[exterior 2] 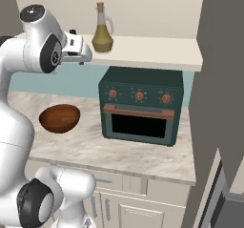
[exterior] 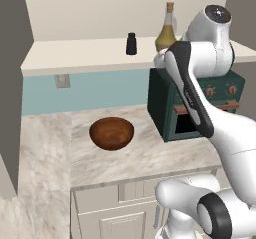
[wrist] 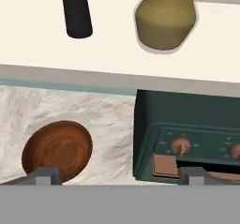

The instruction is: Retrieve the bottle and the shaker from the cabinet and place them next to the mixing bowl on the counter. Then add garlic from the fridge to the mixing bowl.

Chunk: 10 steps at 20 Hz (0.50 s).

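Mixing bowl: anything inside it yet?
The mixing bowl looks empty; its brown interior is bare in both base views. In the hand view, the gripper's fingertip covers its near rim.

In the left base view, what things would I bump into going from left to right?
Bowl → shaker → bottle → oven
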Motion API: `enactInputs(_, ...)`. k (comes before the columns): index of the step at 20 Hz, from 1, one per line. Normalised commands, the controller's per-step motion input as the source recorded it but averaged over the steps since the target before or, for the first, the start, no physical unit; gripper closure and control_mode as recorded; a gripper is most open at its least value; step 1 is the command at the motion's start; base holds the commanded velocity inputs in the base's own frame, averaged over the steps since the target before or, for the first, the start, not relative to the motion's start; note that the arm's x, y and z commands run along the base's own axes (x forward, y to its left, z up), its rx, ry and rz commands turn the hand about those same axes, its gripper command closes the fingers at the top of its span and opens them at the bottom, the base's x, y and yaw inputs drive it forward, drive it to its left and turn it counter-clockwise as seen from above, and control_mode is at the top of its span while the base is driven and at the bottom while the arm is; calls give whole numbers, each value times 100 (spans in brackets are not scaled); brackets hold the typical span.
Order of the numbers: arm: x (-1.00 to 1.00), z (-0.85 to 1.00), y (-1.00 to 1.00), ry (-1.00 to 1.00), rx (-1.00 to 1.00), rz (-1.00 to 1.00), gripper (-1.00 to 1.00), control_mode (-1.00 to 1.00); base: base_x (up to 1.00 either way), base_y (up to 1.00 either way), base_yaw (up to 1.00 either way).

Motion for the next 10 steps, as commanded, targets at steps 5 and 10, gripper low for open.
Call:
enactInputs(5, 0, 25, -2, -52, 2, -8, -100, -100, 0, 0, 0)
enactInputs(10, 0, 43, -1, -11, 7, -2, -100, -100, 0, 0, 0)
